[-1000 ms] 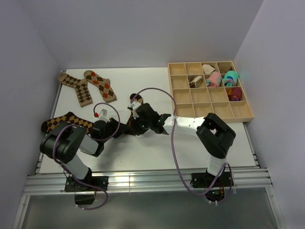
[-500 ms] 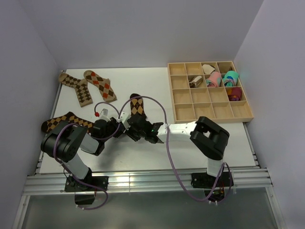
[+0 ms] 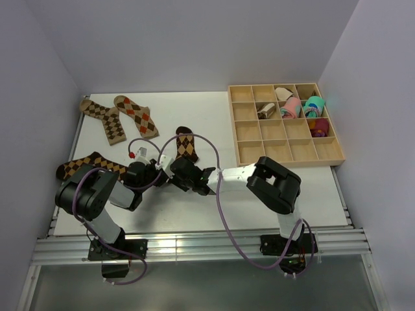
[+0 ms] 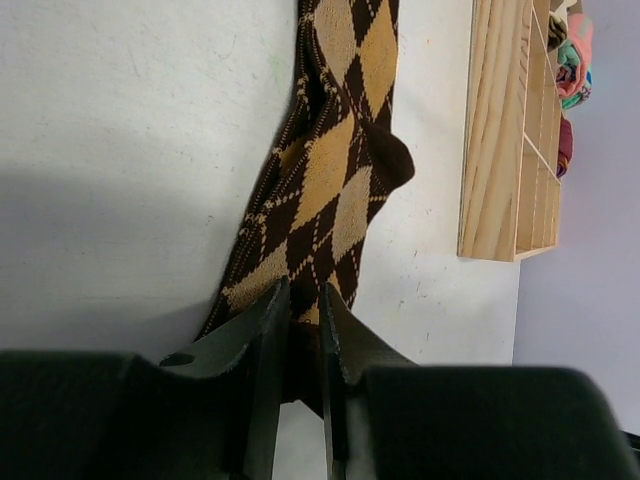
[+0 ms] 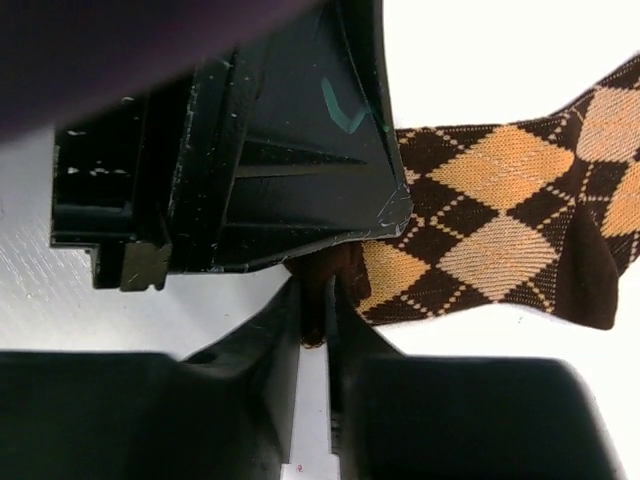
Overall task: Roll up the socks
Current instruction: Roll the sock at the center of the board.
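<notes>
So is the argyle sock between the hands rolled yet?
Spread out, not rolled: the brown-and-tan argyle knit sock lies stretched out, one end pinched by the left hand and right hand.

A tan-and-brown argyle knit sock (image 3: 102, 119) and a red-diamonded argyle sock (image 3: 137, 116) are laid flat, side by side, far left. A third argyle sock (image 3: 91, 162) is laid nearer. A fourth argyle sock (image 3: 187, 145) is stretched, creased, at centre.
</notes>
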You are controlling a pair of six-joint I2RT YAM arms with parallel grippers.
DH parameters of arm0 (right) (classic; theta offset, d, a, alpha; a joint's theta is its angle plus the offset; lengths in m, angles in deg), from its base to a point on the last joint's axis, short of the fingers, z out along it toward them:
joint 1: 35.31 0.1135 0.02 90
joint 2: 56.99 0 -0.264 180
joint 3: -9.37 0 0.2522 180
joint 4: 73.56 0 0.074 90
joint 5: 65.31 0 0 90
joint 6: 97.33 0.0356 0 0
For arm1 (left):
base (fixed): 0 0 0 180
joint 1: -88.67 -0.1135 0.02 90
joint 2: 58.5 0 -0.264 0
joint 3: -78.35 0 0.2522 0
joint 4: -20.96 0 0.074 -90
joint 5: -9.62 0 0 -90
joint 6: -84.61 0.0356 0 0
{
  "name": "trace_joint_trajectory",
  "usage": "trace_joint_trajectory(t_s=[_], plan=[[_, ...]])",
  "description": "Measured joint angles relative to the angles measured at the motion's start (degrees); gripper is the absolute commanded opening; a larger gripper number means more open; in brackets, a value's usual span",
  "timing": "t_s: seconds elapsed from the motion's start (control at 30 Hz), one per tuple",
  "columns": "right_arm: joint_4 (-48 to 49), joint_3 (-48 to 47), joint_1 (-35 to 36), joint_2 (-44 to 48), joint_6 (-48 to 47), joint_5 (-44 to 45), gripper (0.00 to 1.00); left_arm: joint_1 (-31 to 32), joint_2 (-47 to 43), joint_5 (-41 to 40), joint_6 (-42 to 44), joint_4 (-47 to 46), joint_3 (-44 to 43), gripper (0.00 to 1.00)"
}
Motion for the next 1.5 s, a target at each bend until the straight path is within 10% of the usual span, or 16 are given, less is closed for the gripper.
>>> trace_joint_trajectory(t_s=[0.23,0.47,0.87,1.5], plan=[[-1.3,-1.6,-0.6,-0.5,1.9,-2.9,0.00,0.0,-7.8,-1.7,0.0,9.4,-0.2,0.35],[-5.2,-4.5,-2.8,-1.2,9.8,-10.5,0.00,-0.6,-25.8,-13.8,-0.3,36.5,-4.7,0.78],[-3.8,-6.9,-11.6,-5.4,31.1,-31.5,0.00,0.0,-39.2,-19.5,-6.1,62.5,-9.4,0.77],[8.1,-5.3,-18.0,-12.1,48.6,-50.7,0.00,0.0,-27.0,-18.2,-9.0,68.7,-13.0,0.61]])
